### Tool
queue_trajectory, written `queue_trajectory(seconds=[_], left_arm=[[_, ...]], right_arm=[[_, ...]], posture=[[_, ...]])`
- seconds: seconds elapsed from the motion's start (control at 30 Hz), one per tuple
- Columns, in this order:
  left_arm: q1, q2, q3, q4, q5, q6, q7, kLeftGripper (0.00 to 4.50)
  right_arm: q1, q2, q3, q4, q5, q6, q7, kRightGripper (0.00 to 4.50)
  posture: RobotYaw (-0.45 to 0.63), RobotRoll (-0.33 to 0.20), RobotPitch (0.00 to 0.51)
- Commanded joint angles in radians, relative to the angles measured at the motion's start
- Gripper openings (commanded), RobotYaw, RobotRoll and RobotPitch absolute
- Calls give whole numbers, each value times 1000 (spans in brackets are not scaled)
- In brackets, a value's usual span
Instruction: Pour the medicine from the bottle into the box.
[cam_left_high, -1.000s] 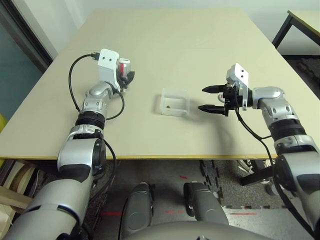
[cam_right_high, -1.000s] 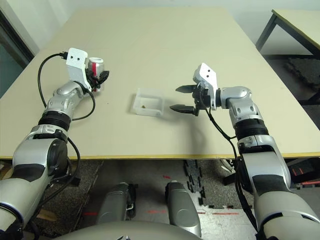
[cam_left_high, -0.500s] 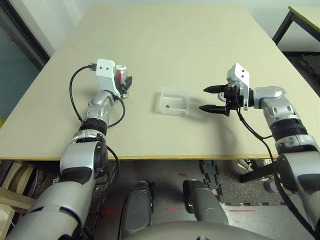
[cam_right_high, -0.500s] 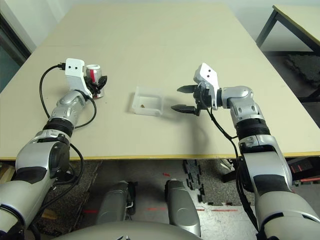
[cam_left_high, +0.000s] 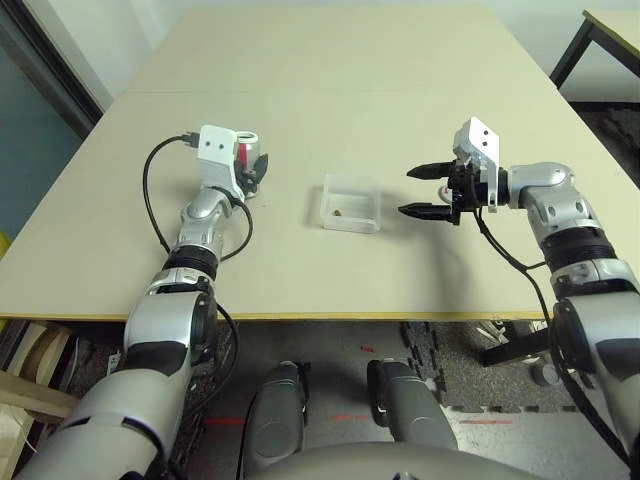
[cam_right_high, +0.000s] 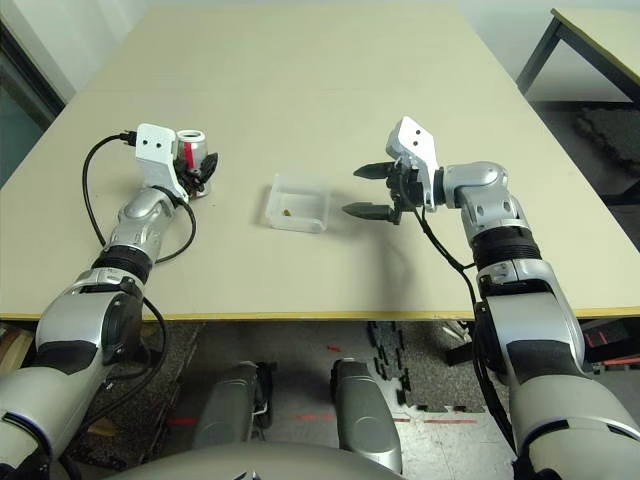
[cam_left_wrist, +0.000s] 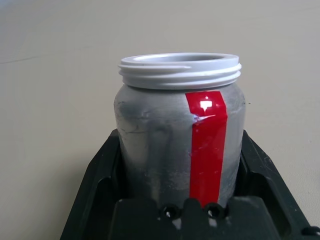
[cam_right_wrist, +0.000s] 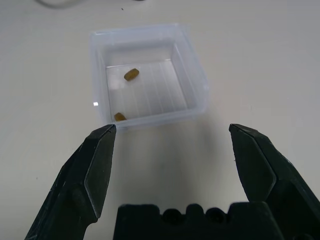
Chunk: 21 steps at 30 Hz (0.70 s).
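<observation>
The bottle (cam_left_high: 247, 153), white-grey with a red stripe and an open mouth, stands upright at the table's left, low over or on its surface. My left gripper (cam_left_high: 251, 172) is shut on it; in the left wrist view both black fingers (cam_left_wrist: 100, 170) press the sides of the bottle (cam_left_wrist: 165, 140). The clear box (cam_left_high: 350, 204) sits at the table's middle, well to the right of the bottle. The medicine (cam_right_wrist: 131, 74), a brownish-yellow pill, lies in the box (cam_right_wrist: 197, 75); a second brown speck (cam_right_wrist: 119, 116) shows at the near wall. My right gripper (cam_left_high: 425, 190) hovers open just right of the box.
The beige table (cam_left_high: 330, 90) has wide bare room behind and in front of the box. A black cable (cam_left_high: 148, 195) loops off my left wrist. Another table with black legs (cam_left_high: 568, 55) stands at the far right; the floor lies beyond the front edge.
My left arm has lowered the upright bottle toward the table. The right gripper has shifted slightly and stays open. The box has not moved.
</observation>
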Motion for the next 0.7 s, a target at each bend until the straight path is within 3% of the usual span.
queue_trajectory(seconds=[0.03,0.13,0.7], left_arm=[[56,-12,2,15,-8,31,6,3564],[71,-14,4,-3,-12,34,6,4475],[234,-16,12,-318,-64,133,-16,4475]], right_arm=[[-21,7,11,28,-12,-22,1,4500],[-28,12,11,43,-14,-33,0,4500],[-46,39,7,106,-27,-80,-5,4500]], posture=[[-32,0,142],[-21,0,139],[-5,0,141]])
